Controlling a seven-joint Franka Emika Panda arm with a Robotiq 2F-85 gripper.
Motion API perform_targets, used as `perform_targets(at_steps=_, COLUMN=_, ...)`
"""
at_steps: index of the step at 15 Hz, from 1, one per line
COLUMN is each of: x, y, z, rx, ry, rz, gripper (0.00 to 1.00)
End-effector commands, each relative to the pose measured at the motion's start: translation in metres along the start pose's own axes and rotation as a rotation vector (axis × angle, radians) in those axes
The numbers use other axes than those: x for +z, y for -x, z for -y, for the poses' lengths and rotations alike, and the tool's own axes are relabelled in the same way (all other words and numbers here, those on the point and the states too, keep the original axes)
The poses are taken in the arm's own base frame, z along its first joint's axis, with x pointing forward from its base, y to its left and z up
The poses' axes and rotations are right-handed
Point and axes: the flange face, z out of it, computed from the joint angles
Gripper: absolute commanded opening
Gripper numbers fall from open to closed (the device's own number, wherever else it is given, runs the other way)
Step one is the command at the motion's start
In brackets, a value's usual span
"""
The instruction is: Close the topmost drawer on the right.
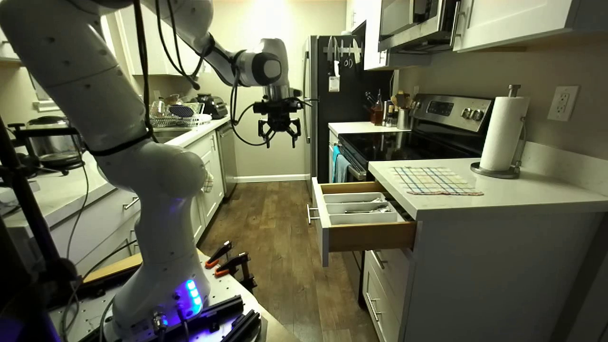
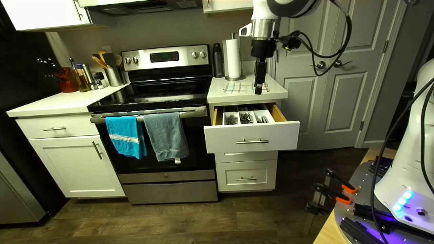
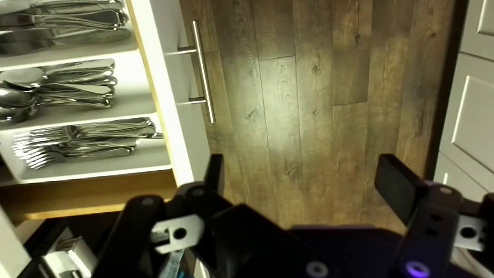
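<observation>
While hovering with black two-fingered claw (image 1: 280, 144) spread empty, should descend to shallow, grey-white, wood-sided drawer (image 2: 251, 134) below, nearer front edge of flat white bench (image 1: 532, 192).

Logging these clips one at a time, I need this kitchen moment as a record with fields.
topmost drawer: pulled open
tray inside: forks, spoons, other cutlery in separate compartments
gripper: open, holding nothing, hanging above drawer height
on counter: checked cloth, paper towel roll, dark bottle
on oven handle: blue towel, grey towel
task status: drawer not yet closed
</observation>
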Motion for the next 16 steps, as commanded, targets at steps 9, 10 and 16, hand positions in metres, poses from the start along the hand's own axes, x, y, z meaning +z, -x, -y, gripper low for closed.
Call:
perform_targets(at_steps=9, x=0.105, y=-0.063, z=-0.012, rx=-0.147, ry=-0.087, rz=0.167, gripper=1.0)
perform_targets(at_steps=10, x=0.114, y=-0.066, z=-0.011, rx=-0.154, ry=-0.084, rz=0.181, gripper=1.0)
perform_targets(at_steps=16, x=0.158, y=-0.076, z=-0.023, rx=-0.182, ry=-0.093, rz=0.197, gripper=1.0)
